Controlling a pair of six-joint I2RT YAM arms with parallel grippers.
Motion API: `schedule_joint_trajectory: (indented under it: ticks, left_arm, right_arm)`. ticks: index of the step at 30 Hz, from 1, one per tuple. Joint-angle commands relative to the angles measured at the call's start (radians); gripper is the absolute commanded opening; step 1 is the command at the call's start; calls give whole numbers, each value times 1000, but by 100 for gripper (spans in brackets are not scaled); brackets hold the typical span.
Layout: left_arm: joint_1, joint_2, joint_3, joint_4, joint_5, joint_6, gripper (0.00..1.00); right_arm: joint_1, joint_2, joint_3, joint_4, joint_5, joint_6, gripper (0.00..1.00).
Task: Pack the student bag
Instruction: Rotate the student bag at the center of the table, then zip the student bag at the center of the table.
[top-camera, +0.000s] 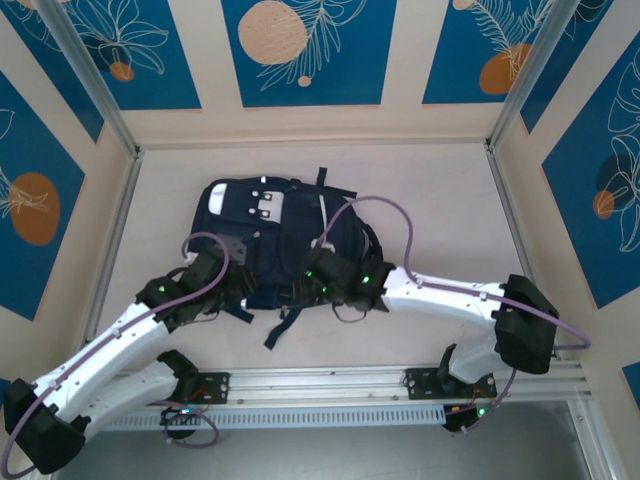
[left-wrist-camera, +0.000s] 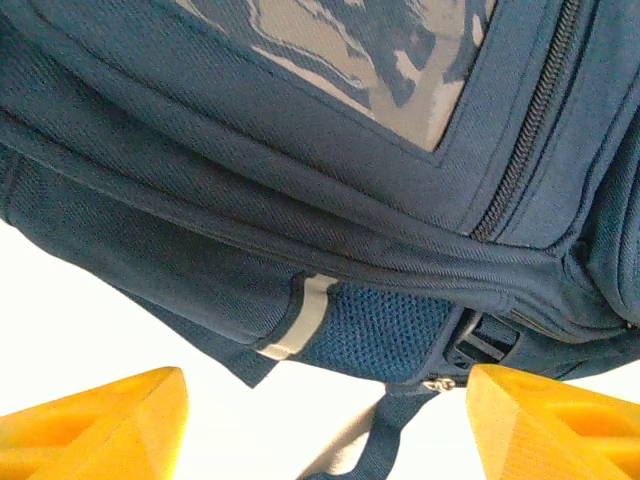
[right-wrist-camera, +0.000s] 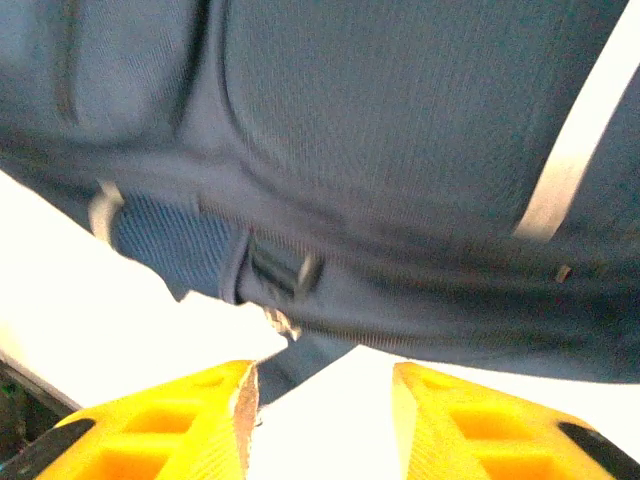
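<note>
The student bag (top-camera: 270, 225), dark navy with white-grey patches, lies flat in the middle of the table, and a strap (top-camera: 283, 328) trails off its near edge. My left gripper (top-camera: 238, 290) is at the bag's near left corner. In the left wrist view it (left-wrist-camera: 325, 430) is open, with the bag (left-wrist-camera: 250, 150), its mesh side pocket and a small zipper pull (left-wrist-camera: 432, 384) just ahead. My right gripper (top-camera: 303, 287) is at the near edge's middle. In the right wrist view it (right-wrist-camera: 325, 410) is open below the bag (right-wrist-camera: 380, 150), and a strap (right-wrist-camera: 295, 365) runs beside its left finger.
The pale table (top-camera: 430, 200) has bare room right of and beyond the bag. An aluminium rail (top-camera: 330, 385) carries both arm bases along the near edge. Metal frame posts (top-camera: 110, 220) and walls with blue panels enclose the sides and back.
</note>
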Motion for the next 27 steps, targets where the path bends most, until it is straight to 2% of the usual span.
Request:
schedule_joint_trajectory:
  ticks: [1,5,10,12,15,19,22,27]
  left_arm:
    - [27,-11,21,6,-39,18,72]
    - [46,-10,14,17,-42,1,71]
    - [64,-16,1,38,-35,-35,69]
    - [68,-19,-10,55,-30,-43,68]
    - [77,-17,-30,80,-55,-50,67]
    - [97,7,-73,113,-101,-119,58]
    - [110,48,-102,198,-99,-146,57]
    - [144,148,-84,195,-149,-169,52]
  right_arm:
    - [66,86,10,10,38,81,44]
    - [116,227,94,-12,24,101,49]
    - [114,312,114,15,31,182,59]
    - [109,339,122,67,5,181,61]
    - [109,394,178,22,36,209,61]
    - [108,433,205,-39,102,269,53]
    - [104,437,212,-48,138,264,47]
    - [104,403,198,-141,234,290,34]
